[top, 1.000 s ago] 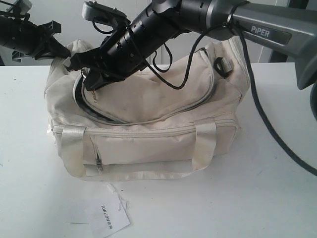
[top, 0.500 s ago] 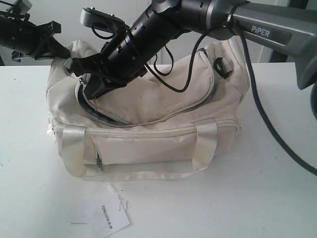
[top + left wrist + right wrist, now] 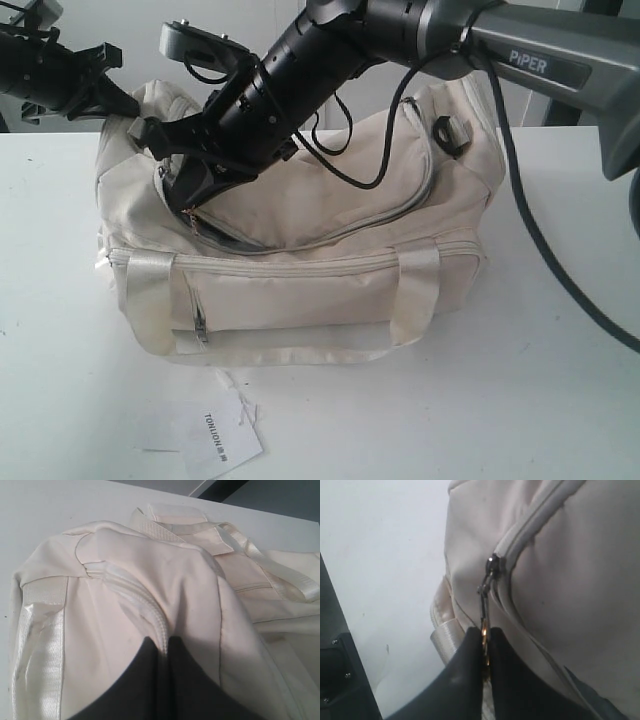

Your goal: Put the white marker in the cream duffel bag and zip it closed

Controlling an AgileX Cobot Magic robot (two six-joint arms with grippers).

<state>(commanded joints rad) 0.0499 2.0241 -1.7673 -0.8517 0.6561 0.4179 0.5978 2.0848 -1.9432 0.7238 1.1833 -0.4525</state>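
The cream duffel bag (image 3: 320,230) sits on the white table, its curved top zipper (image 3: 400,215) open along most of its length. My right gripper (image 3: 190,195) reaches across to the bag's left end and is shut on the metal zipper pull (image 3: 484,607), which hangs from the slider (image 3: 492,562). My left gripper (image 3: 125,100) is at the bag's upper left corner, shut on a fold of fabric with zipper tape (image 3: 150,612). The right gripper (image 3: 485,632) and left gripper (image 3: 162,647) both show closed jaws. The white marker is out of view.
A flat white paper tag (image 3: 215,435) with printed text lies on the table (image 3: 560,380) in front of the bag. Shiny straps (image 3: 415,290) hang over the bag's front. The right arm's cable (image 3: 545,260) trails across the right side.
My right gripper has drawn the zipper pull along the curve toward the bag's front; the dark gap of the opening has narrowed. The left gripper has held still.
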